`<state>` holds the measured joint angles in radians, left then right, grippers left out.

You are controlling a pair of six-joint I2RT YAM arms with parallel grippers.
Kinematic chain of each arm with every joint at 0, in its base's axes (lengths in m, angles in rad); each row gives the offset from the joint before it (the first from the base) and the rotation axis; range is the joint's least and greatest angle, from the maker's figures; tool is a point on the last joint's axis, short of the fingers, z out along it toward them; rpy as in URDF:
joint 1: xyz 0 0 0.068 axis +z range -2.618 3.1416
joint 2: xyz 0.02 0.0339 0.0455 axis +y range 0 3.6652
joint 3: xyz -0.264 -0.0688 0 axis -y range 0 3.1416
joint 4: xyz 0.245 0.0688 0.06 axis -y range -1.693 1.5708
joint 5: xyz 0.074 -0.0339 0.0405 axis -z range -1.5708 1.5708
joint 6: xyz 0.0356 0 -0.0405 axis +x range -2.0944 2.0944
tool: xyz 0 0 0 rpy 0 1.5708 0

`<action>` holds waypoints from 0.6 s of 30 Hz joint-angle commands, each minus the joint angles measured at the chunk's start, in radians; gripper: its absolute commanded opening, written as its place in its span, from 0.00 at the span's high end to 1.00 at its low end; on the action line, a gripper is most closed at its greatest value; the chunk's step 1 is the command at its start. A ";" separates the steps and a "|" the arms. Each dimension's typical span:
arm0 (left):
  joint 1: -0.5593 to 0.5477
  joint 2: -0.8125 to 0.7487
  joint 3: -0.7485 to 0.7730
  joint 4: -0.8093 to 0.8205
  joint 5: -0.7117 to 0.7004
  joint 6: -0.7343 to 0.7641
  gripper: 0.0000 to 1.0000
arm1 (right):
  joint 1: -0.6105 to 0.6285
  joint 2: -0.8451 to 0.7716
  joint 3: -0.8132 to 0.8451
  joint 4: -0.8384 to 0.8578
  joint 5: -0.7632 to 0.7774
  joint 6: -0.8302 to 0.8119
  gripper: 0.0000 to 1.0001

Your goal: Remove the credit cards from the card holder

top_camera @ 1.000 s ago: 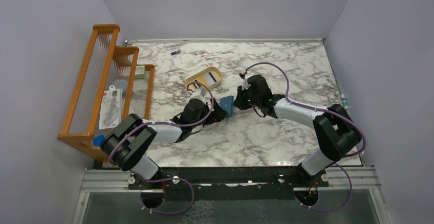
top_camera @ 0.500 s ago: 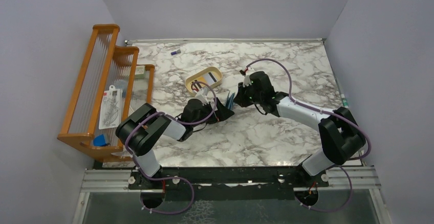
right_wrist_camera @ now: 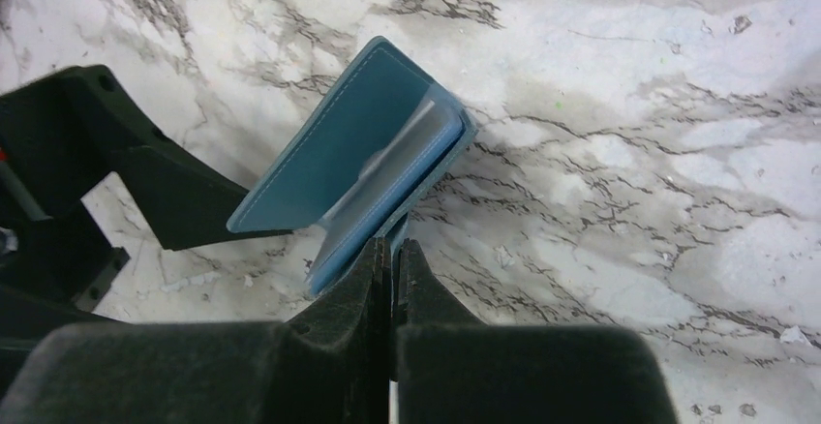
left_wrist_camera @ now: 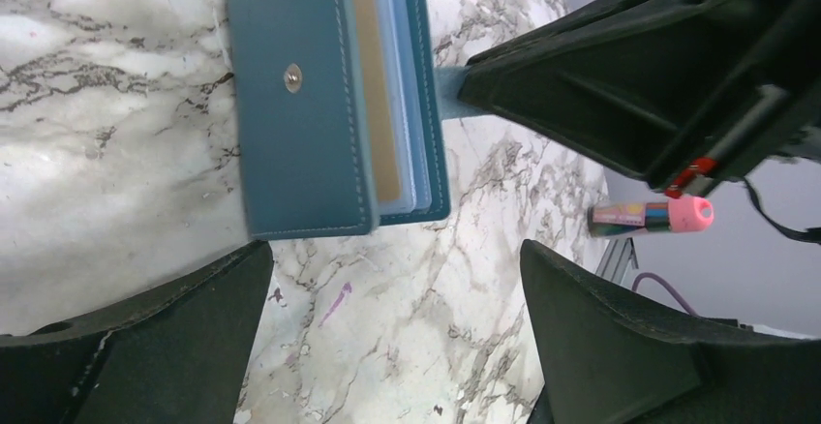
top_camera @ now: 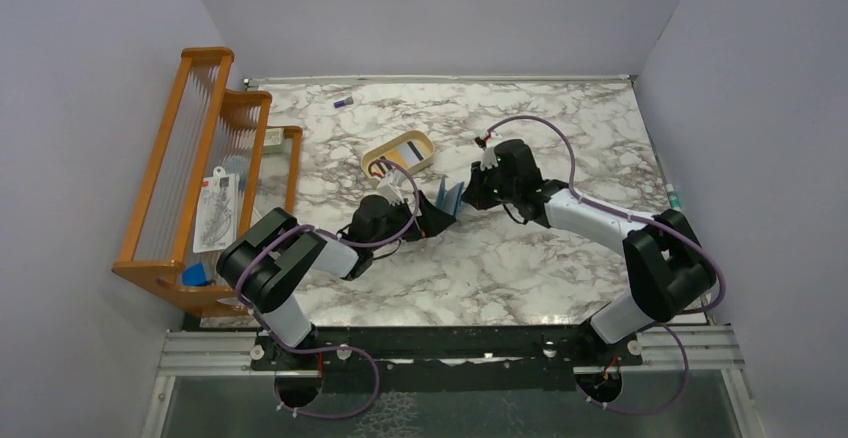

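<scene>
The teal card holder [top_camera: 451, 198] is held half open in the air above the marble table, between my two grippers. In the left wrist view the card holder [left_wrist_camera: 300, 105] shows its snap stud, with a tan card [left_wrist_camera: 374, 95] and pale blue cards in its pockets. My right gripper [right_wrist_camera: 394, 248] is shut on the holder's small tab; the card holder [right_wrist_camera: 358, 153] fans open just beyond it. My left gripper [left_wrist_camera: 397, 337] is open and empty, just short of the holder and apart from it. A pale card with a dark stripe [top_camera: 404, 147] lies in the tan oval tray.
The tan oval tray [top_camera: 375, 156] sits just behind the left gripper. An orange wooden rack [top_camera: 165, 173] with packets stands along the left edge. A small purple item [top_camera: 343, 103] lies at the back. A pink-capped marker [left_wrist_camera: 651, 216] lies by the right edge.
The card holder has swung from lying flatter to being held half open in the air. My right gripper has shifted slightly right with the tab. My left arm has drawn in closer.
</scene>
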<state>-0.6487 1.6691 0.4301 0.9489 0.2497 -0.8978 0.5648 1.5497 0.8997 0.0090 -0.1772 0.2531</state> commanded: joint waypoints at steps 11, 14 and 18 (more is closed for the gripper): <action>0.037 -0.050 -0.034 0.030 -0.084 0.060 0.02 | -0.033 -0.030 -0.048 0.034 -0.062 0.002 0.99; 0.037 -0.024 -0.020 0.017 -0.084 0.066 0.02 | -0.034 -0.033 -0.044 0.029 -0.060 -0.003 0.99; 0.037 -0.009 -0.003 0.017 -0.058 0.071 0.03 | -0.034 -0.027 -0.043 0.025 -0.060 -0.006 0.99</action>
<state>-0.6151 1.6405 0.4015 0.9562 0.1902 -0.8505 0.5346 1.5478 0.8616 0.0132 -0.2123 0.2531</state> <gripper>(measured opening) 0.976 0.049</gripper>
